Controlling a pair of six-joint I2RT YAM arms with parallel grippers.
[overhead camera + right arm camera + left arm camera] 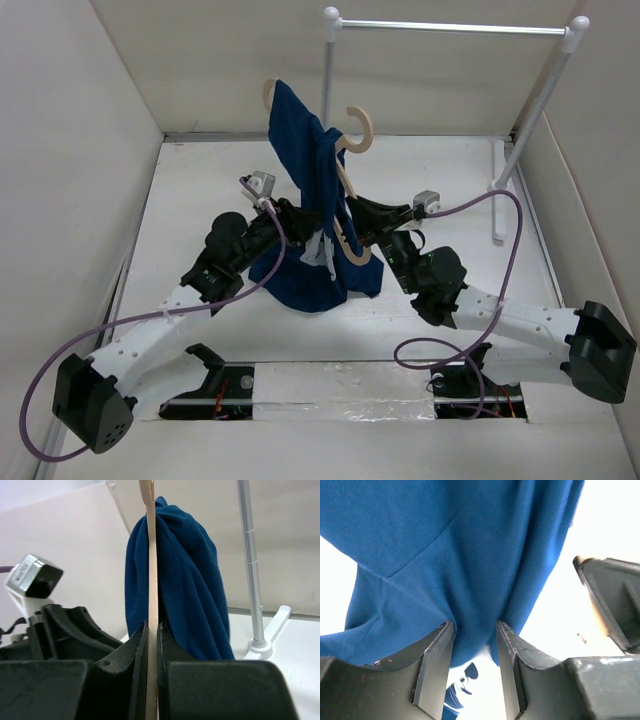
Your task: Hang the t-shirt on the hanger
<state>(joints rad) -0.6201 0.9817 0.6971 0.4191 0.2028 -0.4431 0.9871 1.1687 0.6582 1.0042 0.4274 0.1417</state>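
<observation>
The t-shirt [312, 190] hangs as a bunched blue column in front of the rack [450, 27]. Its top is draped over the raised end of the hanger [367, 128] and its lower folds pool on the table [190, 190]. The hanger stands tilted on end between the rack and my two arms, hook toward the rack, so that one shoulder points up into the shirt.

My right gripper [152, 630], on the side nearer the rack's foot, is clamped narrow on the hanger's thin wooden frame. I judge it is there to steady the hanger while the cloth is worked over it. My left gripper [475, 630], on the side away from the rack's foot, has its jaws partly apart with a fold of shirt running between them. The cloth looks loose rather than pinched, though I cannot be sure.

The shirt covers one end of the hanger only, so I read the job as partway done, with the other shoulder yet to go in. The risk is cloth sliding off the raised end.
</observation>
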